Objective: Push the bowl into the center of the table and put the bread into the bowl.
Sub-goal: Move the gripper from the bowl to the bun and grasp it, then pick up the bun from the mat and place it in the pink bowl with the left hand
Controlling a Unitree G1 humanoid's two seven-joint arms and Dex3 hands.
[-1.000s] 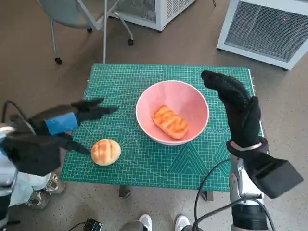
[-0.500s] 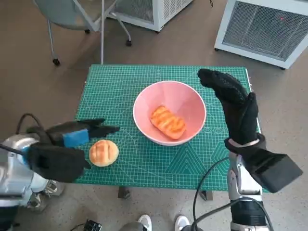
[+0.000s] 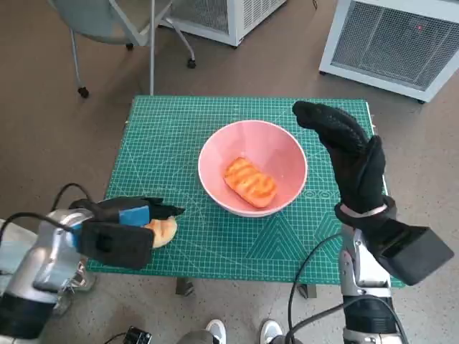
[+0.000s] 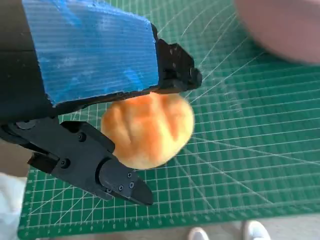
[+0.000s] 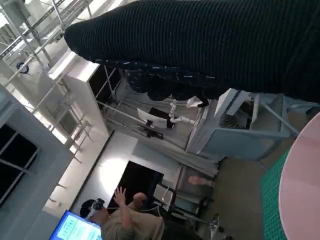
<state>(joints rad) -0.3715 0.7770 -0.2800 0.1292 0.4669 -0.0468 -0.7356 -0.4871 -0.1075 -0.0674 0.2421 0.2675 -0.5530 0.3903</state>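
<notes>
Head view. Table (image 3: 215, 247) occupies frame centre. Bowl (image 3: 285, 143) sits on it, centre frame, slightly right. One piece of bread (image 3: 251, 181) lies inside the bowl. Round bun (image 3: 164, 229) lies on the table at lower left, well apart from the bowl. Left hand (image 3: 133, 213) is over the bun, partly covering it. Right hand (image 3: 348, 154) stands upright just right of the bowl. Chair (image 3: 107, 18) at upper left, behind the table; two cabinet units (image 3: 387, 39) along the top edge.
</notes>
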